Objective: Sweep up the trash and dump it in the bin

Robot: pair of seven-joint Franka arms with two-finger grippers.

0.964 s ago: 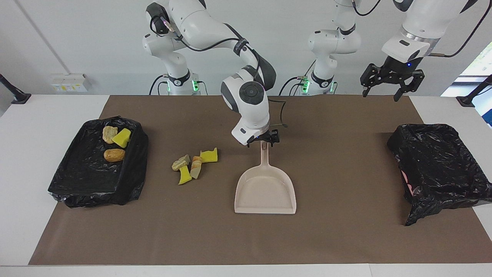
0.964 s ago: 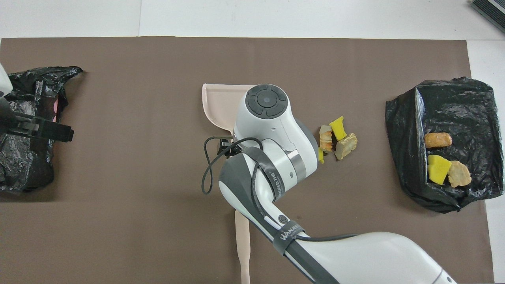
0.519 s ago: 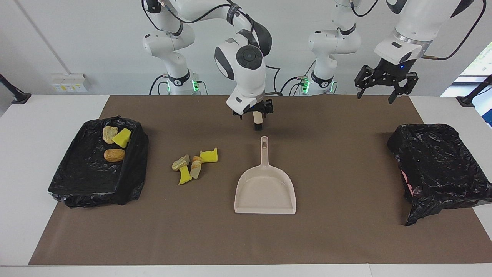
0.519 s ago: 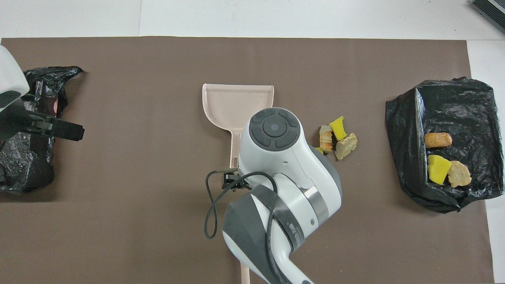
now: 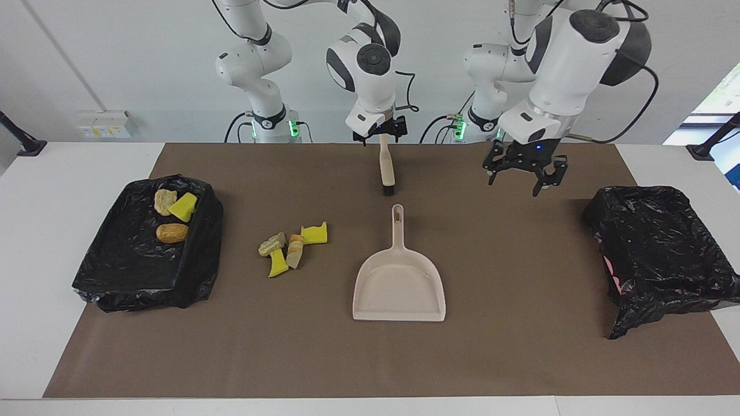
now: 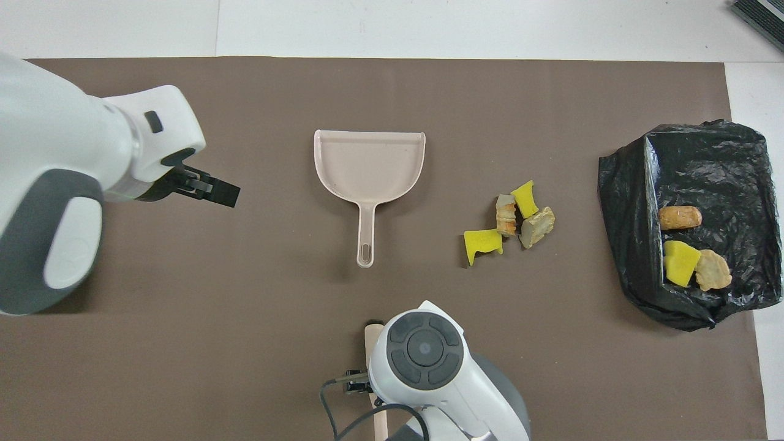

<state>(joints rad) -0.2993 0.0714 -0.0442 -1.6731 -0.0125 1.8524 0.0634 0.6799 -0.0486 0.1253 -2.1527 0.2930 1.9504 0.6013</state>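
Several loose pieces of trash point(image 5: 292, 245) point(image 6: 511, 223), yellow foam wedges and tan bread-like chunks, lie on the brown mat beside the beige dustpan point(image 5: 399, 283) point(image 6: 369, 162), toward the right arm's end. Three more pieces point(image 5: 171, 216) lie in the black-lined bin point(image 5: 115, 271) point(image 6: 704, 159) at that end. The dustpan lies flat with its handle pointing at the robots. My right gripper point(image 5: 381, 137) hangs open over the handle end of a beige brush point(image 5: 386, 167) point(image 6: 369, 337) that lies on the mat. My left gripper point(image 5: 523, 182) point(image 6: 211, 191) hovers open and empty over bare mat.
A second container wrapped in black plastic point(image 5: 659, 242) sits at the left arm's end of the table. The brown mat point(image 5: 520, 346) covers most of the white table.
My right gripper left the dustpan handle, rose and drew back toward the robots to hang over the brush. My left arm swung in and down from the table's end toward the middle.
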